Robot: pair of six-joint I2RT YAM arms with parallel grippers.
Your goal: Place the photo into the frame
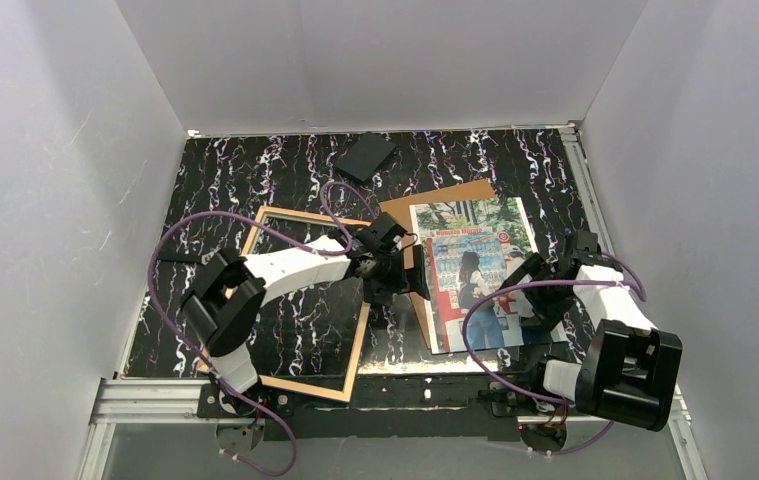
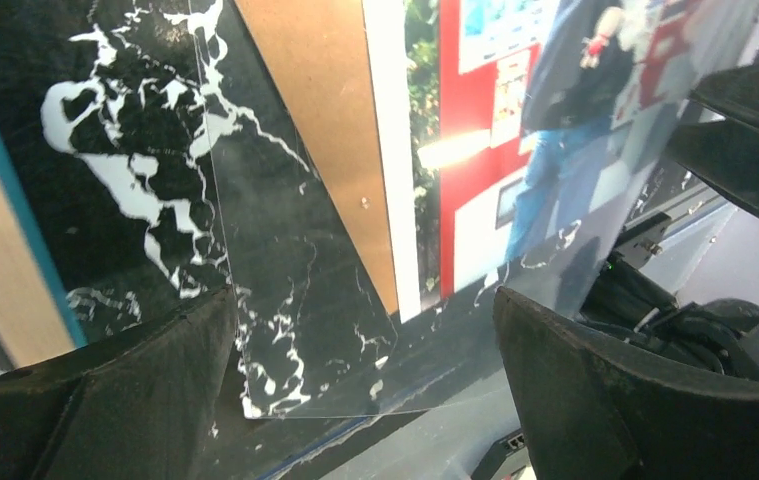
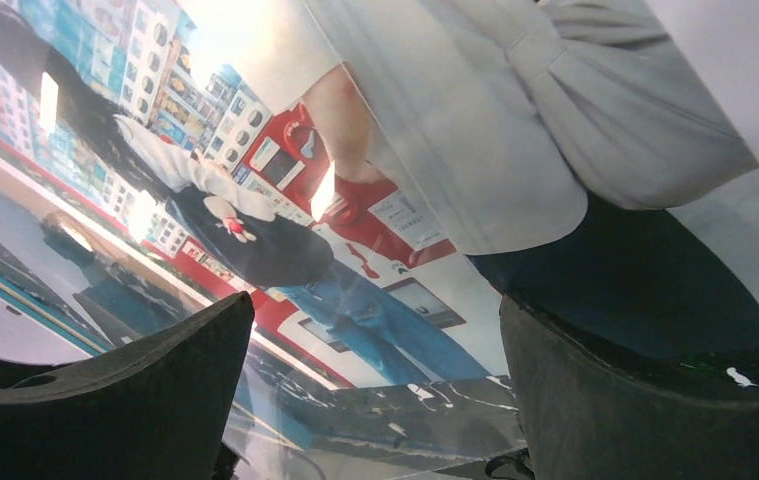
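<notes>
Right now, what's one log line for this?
photo: face up on brown board, not in frame | frame: left of photo | left gripper: open, between them | right gripper: open, over photo

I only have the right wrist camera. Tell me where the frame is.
Observer: The frame lies flat on the table, left of the photo, tan face up.
Operator: Say what is under the photo.
Observer: A brown board lies under it and sticks out along its far and left edges.
Operator: Report the other arm.
Observer: The left pincer is open, hovering at the photo's left edge.
</notes>
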